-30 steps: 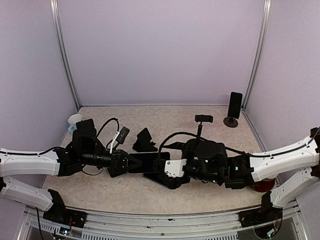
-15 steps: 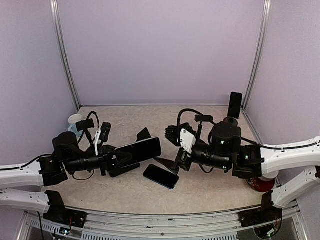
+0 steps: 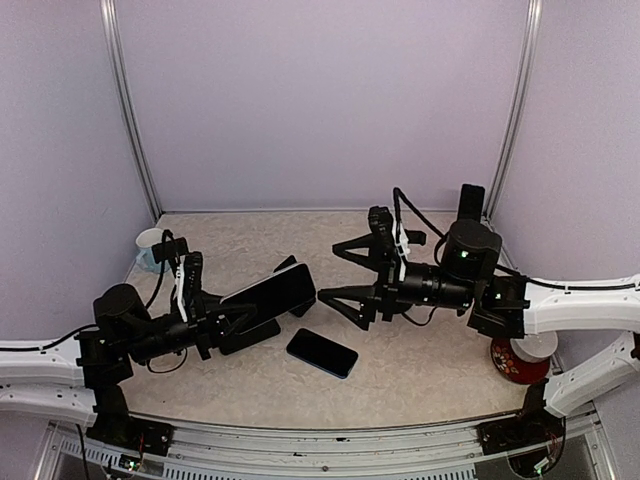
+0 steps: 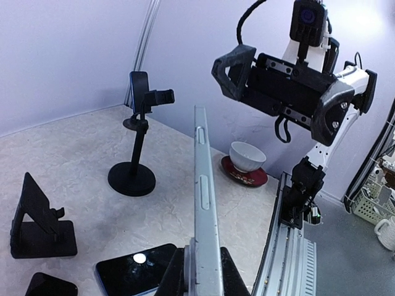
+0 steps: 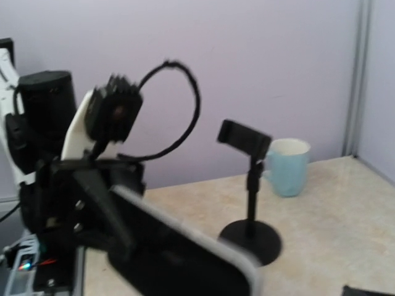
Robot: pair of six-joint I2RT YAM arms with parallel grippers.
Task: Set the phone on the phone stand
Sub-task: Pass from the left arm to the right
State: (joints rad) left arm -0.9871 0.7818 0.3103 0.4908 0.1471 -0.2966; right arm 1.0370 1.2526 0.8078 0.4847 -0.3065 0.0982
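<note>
Left claw (image 3: 233, 321) gripping phone (image 3: 272, 292), two other phones (image 3: 322, 352) (image 3: 471, 208), right claw (image 3: 345, 272) spread

A pale blue mug (image 3: 150, 247) is standing upright at the ten o'clock corner of the beige table (image 3: 420, 375). A white bowl (image 4: 247, 156) is sitting on a red saucer (image 4: 247, 180) at about four o'clock, by the table's right edge.

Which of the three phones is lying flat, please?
The glossy dark phone at centre front; the left gripper holds the second phone aloft, and the third phone stands upright back right.
</note>
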